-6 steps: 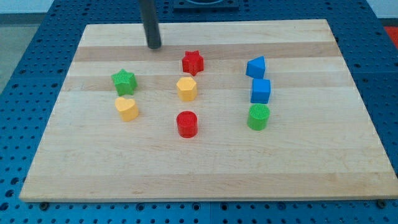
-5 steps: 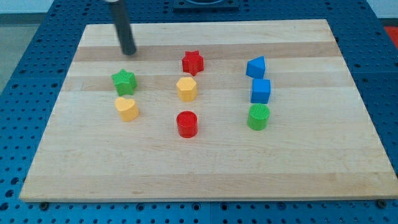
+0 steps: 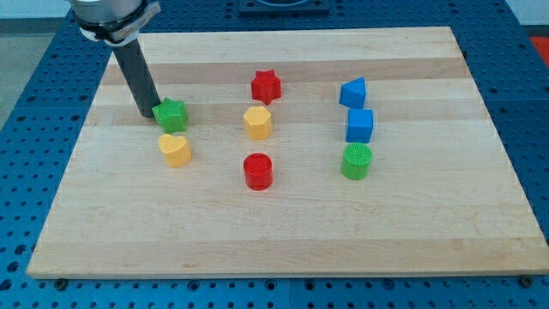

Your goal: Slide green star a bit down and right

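The green star [image 3: 172,114] sits on the wooden board [image 3: 283,215] at the view's left. My tip [image 3: 147,113] stands just left of the star, touching or almost touching its left edge. A yellow heart-like block [image 3: 175,149] lies directly below the star, close to it.
A red star [image 3: 266,86], a yellow hexagon [image 3: 257,123] and a red cylinder [image 3: 257,171] form a column in the middle. A blue wedge-like block [image 3: 352,92], a blue cube [image 3: 359,125] and a green cylinder [image 3: 356,161] form a column at the right.
My tip has moved from the board's top, left and down, to the green star's left side. The star looks barely shifted, if at all.
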### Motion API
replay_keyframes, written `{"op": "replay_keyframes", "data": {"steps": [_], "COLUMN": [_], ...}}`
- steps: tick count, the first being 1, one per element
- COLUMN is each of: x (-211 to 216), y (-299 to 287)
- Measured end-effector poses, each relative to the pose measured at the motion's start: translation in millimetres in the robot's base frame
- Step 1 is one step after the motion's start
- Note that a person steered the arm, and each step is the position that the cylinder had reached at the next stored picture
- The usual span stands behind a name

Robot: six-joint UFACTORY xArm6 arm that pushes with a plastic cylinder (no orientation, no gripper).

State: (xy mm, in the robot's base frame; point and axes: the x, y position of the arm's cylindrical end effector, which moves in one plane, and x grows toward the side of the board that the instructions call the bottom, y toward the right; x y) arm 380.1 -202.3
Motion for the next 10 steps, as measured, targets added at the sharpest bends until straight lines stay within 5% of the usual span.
{"op": "replay_keyframes", "data": {"steps": [6,10], "x": [27.7,6.6], "y": [-16.9,24.7]}}
